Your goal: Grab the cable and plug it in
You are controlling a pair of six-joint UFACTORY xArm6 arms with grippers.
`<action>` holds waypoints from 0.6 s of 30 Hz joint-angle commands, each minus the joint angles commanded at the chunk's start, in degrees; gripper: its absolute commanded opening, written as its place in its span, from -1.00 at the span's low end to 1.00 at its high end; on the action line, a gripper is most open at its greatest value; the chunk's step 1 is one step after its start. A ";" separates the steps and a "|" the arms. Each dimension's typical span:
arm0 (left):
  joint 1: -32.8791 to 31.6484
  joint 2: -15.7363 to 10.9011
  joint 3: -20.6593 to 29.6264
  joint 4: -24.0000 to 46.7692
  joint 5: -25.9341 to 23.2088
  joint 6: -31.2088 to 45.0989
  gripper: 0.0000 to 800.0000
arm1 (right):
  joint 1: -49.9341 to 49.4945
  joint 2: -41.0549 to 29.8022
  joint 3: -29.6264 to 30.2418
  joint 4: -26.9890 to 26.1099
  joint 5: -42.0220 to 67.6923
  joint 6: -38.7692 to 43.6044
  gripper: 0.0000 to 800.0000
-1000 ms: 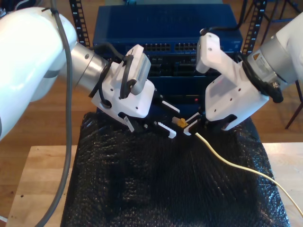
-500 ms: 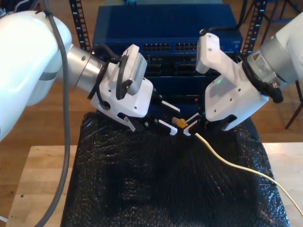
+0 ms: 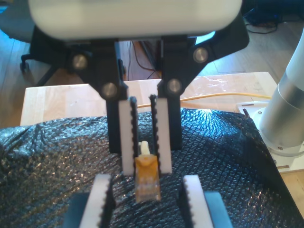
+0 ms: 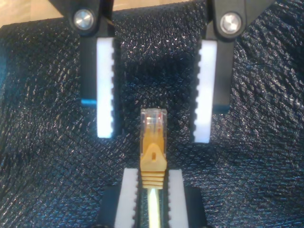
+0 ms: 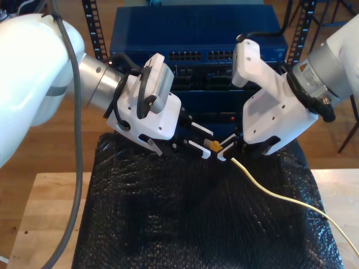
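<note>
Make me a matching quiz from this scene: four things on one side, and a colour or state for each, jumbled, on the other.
Things:
1. my first gripper
2. my second gripper
3. cable
4. network switch

Descriptions:
A. blue, behind both arms
B. shut on the cable, just behind its plug
C. open, facing the plug
D. yellow, trailing off toward the exterior view's right

Pairs: 1-C, 2-B, 3-D, 4-A

My two arms are glossy white with grey metal wrists. Black cables loop over my first gripper [image 5: 197,147]. White toothed pads [image 4: 105,88] sit on black, silver-screwed fingers.
</note>
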 joint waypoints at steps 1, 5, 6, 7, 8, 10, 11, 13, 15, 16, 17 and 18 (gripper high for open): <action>0.00 0.00 0.00 0.00 0.09 0.00 -0.20 | 0.00 0.00 0.00 0.00 0.00 -0.09 -0.99; 0.00 0.09 -0.09 0.00 0.09 0.00 -0.21 | 0.00 0.09 0.00 0.00 0.00 0.00 -0.99; 0.00 0.09 -0.09 0.00 0.09 0.00 -0.22 | 0.00 0.09 0.00 0.00 0.00 -0.09 -0.99; 0.00 0.00 0.00 0.00 0.09 0.00 -0.24 | 0.00 0.09 0.00 0.00 0.00 -0.09 -0.99; 0.00 0.09 -0.09 0.00 0.09 0.00 -0.24 | 0.00 0.09 0.09 0.00 0.00 -0.09 -0.99; 0.00 0.09 -0.09 -0.09 0.09 0.00 -0.24 | 0.09 0.09 0.09 0.00 0.00 -0.09 -0.99; 0.00 0.09 -0.09 0.00 0.09 0.00 -0.24 | 0.09 0.09 0.09 0.00 0.00 -0.09 -0.99; 0.00 0.09 -0.09 0.00 0.09 0.00 -0.32 | 0.09 0.09 0.09 0.00 0.00 -0.09 -0.99; 0.00 0.00 -0.09 0.00 0.09 0.00 -0.39 | 0.09 0.09 0.09 0.00 0.00 -0.09 -0.99; 0.00 0.09 -0.09 0.00 0.09 0.00 -0.39 | 0.09 0.09 0.09 0.00 0.00 -0.09 -0.99; 0.00 0.09 -0.09 -0.09 0.09 0.00 -0.39 | 0.09 0.09 0.09 0.00 0.00 -0.09 -0.99; 0.00 0.09 -0.09 0.00 0.09 0.00 -0.39 | 0.09 0.09 0.09 0.00 0.00 -0.09 -0.99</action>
